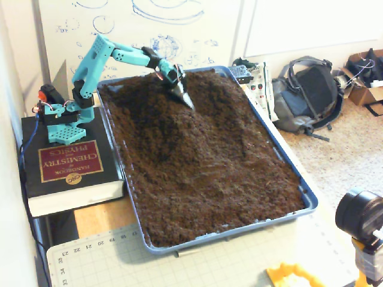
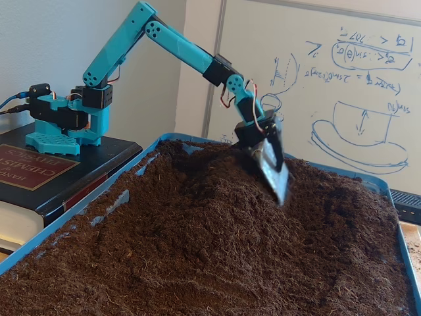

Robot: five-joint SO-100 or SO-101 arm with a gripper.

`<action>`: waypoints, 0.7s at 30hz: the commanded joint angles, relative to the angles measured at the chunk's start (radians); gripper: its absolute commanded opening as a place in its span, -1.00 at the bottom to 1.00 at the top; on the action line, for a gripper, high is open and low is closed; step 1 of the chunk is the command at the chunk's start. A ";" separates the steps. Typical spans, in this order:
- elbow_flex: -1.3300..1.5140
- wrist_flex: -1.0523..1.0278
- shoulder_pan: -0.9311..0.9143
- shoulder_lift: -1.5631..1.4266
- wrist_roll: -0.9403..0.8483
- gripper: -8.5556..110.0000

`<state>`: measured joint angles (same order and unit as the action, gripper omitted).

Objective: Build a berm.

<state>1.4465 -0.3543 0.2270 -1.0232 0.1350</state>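
A blue tray (image 1: 306, 195) (image 2: 64, 224) is filled with loose dark brown soil. The berm (image 1: 170, 134) (image 2: 210, 191) is a raised ridge of soil that runs down the tray's middle from the far end, highest near the arm. The teal arm ends in a gripper (image 1: 182, 94) (image 2: 275, 168) that carries a flat metal blade pointing down. In both fixed views the blade hovers just over the ridge top, its tip close to the soil. The blade hides the jaws, so open or shut does not show.
The arm's base stands on a thick book (image 1: 67, 165) (image 2: 33, 168) to the left of the tray. A grey backpack (image 1: 308, 95) lies to the right, a whiteboard (image 2: 355, 72) stands behind. A cutting mat (image 1: 96, 257) and a camera (image 1: 359, 218) sit at the front.
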 commanded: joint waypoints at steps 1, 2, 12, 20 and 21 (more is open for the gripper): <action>-0.184 -0.002 -0.106 -0.155 -0.003 -0.85; -0.215 -0.002 -0.137 -0.141 -0.006 -0.85; -0.494 0.011 -0.367 0.229 -0.012 -0.85; -0.683 0.008 -0.393 0.529 -0.012 -0.85; -0.683 0.000 -0.390 0.546 -0.012 -0.85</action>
<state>0.8759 -0.3543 -0.1580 -0.4648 0.1350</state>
